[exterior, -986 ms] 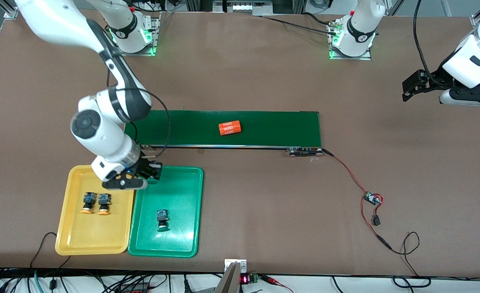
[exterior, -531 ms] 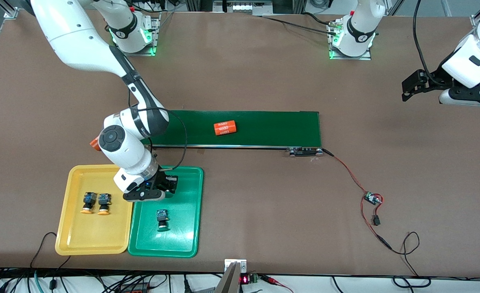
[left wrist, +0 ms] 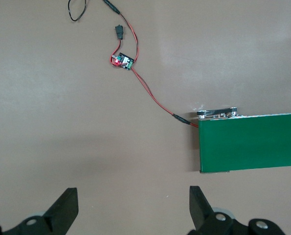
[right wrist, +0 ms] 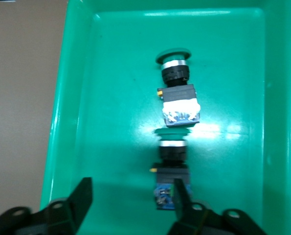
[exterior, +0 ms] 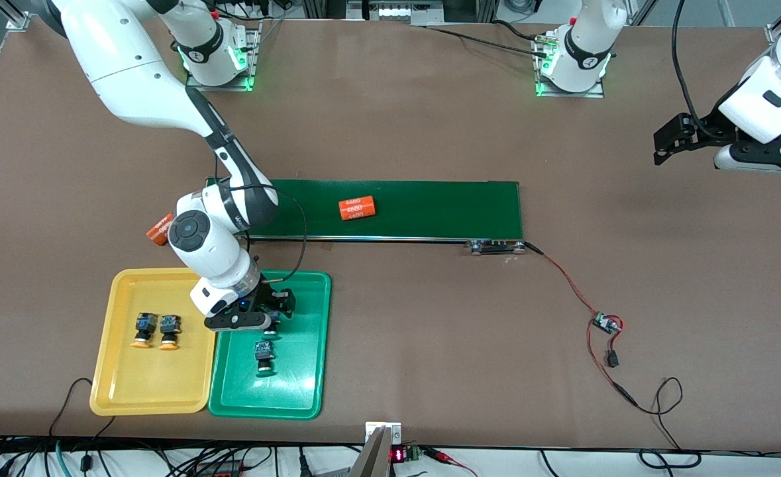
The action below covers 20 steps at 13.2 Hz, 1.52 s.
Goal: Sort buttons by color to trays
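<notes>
Looked like a robotics lab. Brown bench table [exterior: 430,119] carried bolted arm bases with green status lights, a small conveyor belt [exterior: 416,209], and a wired circuit board [exterior: 605,323]. Loose cables [exterior: 165,457] ran along the table edge.

Both Franka arms have glossy white shells with black bands at the joints, and each base near the conveyor belt [exterior: 390,209] sits on a metal plate lit by green lights. The right arm carries a round dark grey cap on its wrist joint and a thin black cable looping alongside. Both grippers have matte black fingers on black mounts with round screw holes.
</notes>
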Each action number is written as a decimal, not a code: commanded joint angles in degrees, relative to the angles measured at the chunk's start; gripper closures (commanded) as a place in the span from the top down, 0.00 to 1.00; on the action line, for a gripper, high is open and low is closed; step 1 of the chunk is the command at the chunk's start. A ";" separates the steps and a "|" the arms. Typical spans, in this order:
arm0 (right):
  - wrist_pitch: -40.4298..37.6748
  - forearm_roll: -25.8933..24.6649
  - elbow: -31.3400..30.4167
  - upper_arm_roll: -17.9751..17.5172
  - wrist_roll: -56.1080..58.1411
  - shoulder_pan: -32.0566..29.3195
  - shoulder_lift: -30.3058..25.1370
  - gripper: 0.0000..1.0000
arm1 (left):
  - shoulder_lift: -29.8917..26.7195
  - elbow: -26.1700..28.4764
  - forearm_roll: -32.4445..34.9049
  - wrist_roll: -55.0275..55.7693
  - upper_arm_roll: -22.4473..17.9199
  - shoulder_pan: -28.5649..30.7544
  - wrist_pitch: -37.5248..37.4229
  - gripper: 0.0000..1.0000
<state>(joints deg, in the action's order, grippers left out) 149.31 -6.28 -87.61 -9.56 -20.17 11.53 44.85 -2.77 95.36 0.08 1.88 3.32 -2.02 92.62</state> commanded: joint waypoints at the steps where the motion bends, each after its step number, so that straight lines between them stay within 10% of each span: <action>1: 0.90 -0.40 1.04 1.47 -0.14 1.03 0.42 1.00 | 0.48 -1.49 0.97 0.14 0.10 -0.26 -1.21 1.00; 20: -43.11 0.30 -6.08 3.58 12.17 -12.58 -36.83 1.00 | 0.48 -1.49 0.97 0.14 0.10 -0.18 -1.30 1.00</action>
<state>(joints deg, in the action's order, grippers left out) 108.79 -6.25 -90.26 -5.52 -9.99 0.63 12.82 -2.76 95.33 0.08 1.88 3.32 -2.02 92.55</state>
